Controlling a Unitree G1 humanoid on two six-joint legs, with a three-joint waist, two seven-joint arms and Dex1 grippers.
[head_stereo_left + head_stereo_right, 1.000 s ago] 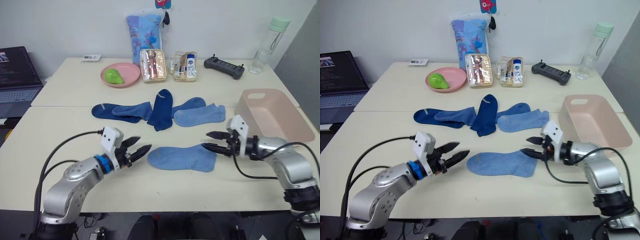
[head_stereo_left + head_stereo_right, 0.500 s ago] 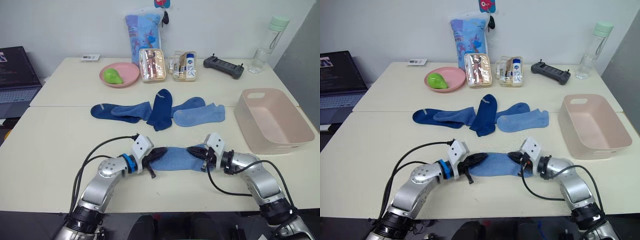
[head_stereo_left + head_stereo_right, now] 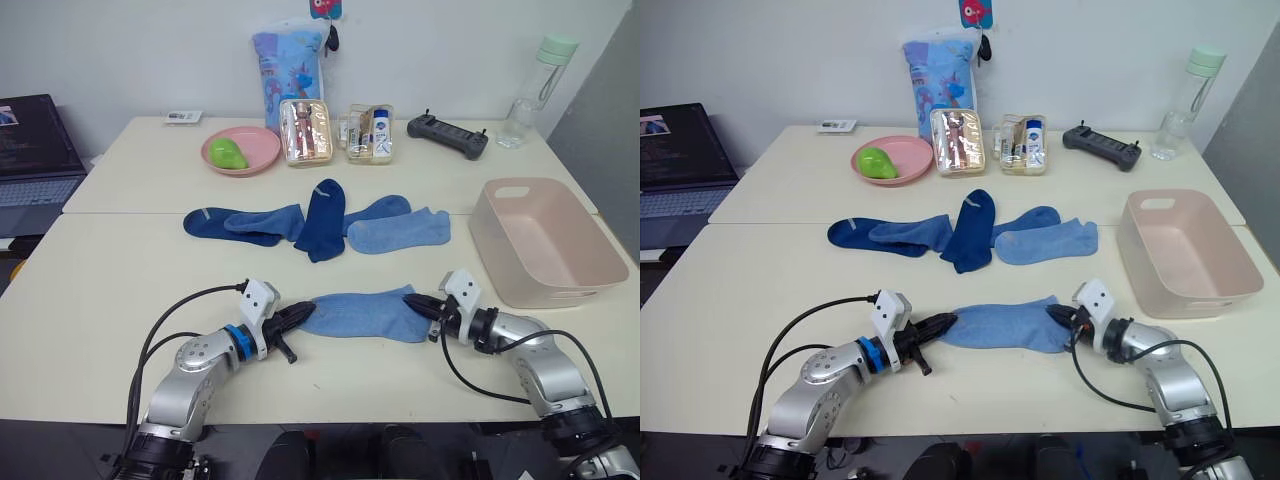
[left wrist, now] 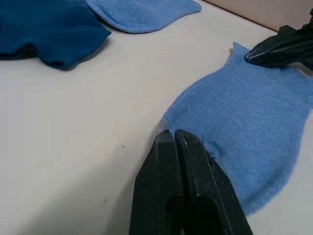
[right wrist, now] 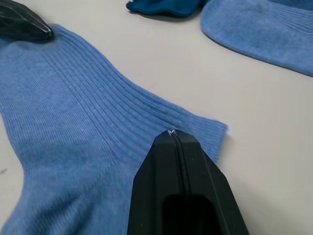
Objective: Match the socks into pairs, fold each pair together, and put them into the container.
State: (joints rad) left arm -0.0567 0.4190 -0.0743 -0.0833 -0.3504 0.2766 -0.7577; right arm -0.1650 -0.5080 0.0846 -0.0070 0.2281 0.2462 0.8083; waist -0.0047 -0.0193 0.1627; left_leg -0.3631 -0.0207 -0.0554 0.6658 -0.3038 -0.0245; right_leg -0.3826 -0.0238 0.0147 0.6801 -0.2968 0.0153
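Socks of soft blue knit lie on the cream table (image 3: 120, 270) in two groups. Nearest me, a single medium-blue ribbed sock (image 3: 362, 312) lies flat and stretched between my two grippers. My left gripper (image 3: 297, 314) has its black fingers pressed fully together on the sock's left end, pinching the edge of the fabric, as the left wrist view confirms (image 4: 172, 133). My right gripper (image 3: 413, 299) is likewise closed tight, its fingertips nipping the sock's right edge. Behind this sock, five further socks (image 3: 322, 220) in navy, medium and light blue lie in an overlapping row across the table's middle. The large pale pink rectangular plastic tub (image 3: 545, 240) stands well to the right of the row, beside my right arm.
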